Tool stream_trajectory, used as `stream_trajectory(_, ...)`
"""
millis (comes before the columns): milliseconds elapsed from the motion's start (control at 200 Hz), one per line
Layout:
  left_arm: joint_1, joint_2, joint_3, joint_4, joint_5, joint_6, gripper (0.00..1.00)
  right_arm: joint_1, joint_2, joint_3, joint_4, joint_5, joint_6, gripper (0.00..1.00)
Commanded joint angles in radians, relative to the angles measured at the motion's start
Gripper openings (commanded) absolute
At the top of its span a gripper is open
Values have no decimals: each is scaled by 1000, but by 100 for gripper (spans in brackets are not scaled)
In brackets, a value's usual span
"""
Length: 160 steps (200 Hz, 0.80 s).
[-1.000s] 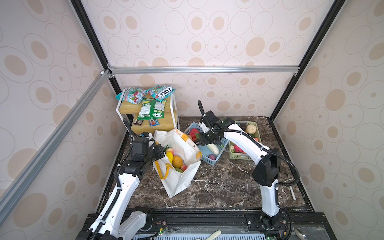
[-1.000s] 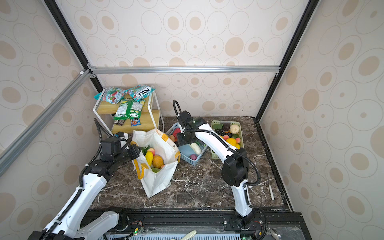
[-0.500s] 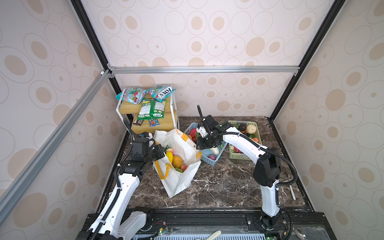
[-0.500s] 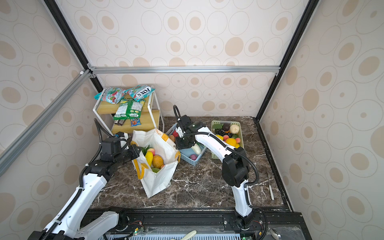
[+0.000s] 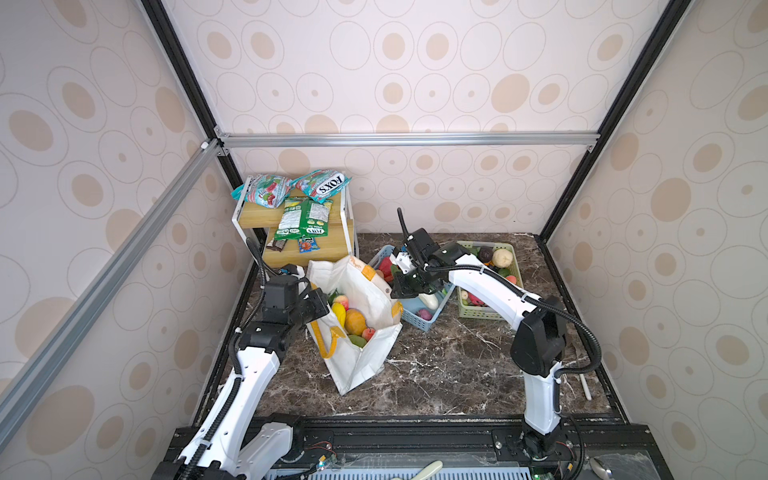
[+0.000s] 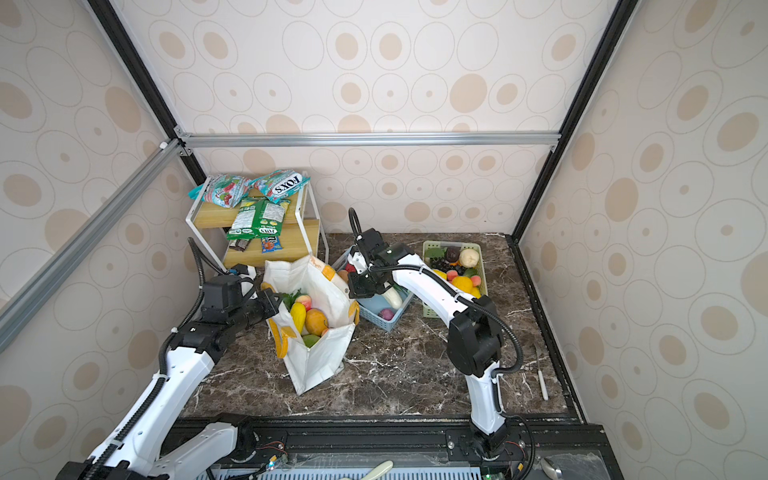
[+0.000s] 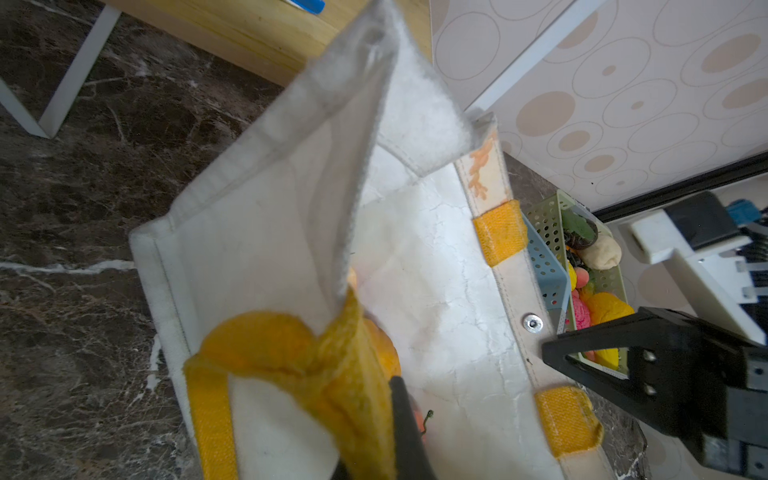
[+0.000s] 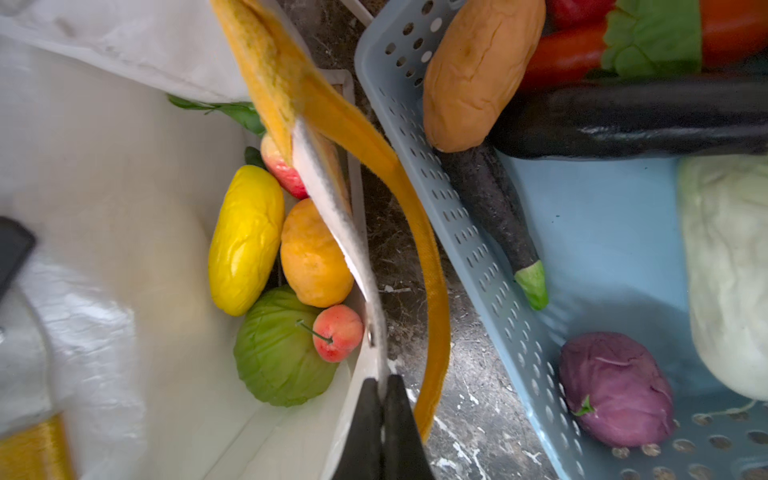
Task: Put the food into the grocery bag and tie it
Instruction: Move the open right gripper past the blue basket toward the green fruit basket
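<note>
Right wrist view: my right gripper pinches the grocery bag

My fingers are clamped together on the bag's rim, next to the blue basket. My left gripper is closed on the opposite rim at a yellow handle. Some food lies inside the bag, which stands open on the marble table.

— Where is the bag?
— Left of the middle of the table, with food in it.
— What is next to it?
— The left basket is just right of the bag, the right basket beside it. The shelf stands far left, packets on it.
</note>
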Motion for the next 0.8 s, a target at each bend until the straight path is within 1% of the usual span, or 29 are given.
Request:
stream_trajectory(0,8,-9,25,13,-51,-14,0,2,-76,29,11,-57,12,0)
stream_trajectory(140,9,-2,25,13,-62,-22,0,3,-97,35,18,-91,14,0)
stream_trajectory(225,10,9,27,3,-80,-25,0,3,-104,22,16,-80,18,0)
stream_trajectory(370,10,12,10,7,-81,-26,0,4,-128,-33,48,-58,40,0)
stream_trajectory(435,9,11,-3,8,-83,-24,0,3,-138,-55,68,-54,48,2)
stream_trajectory(585,10,6,-26,12,-80,-27,0,3,-134,-77,75,-32,49,9)
stream_trajectory(675,10,4,-29,12,-83,-27,0,1,-123,-73,61,-25,48,11)
stream_trajectory(795,9,0,-34,12,-88,-28,0,-7,-127,-70,50,-17,50,20)
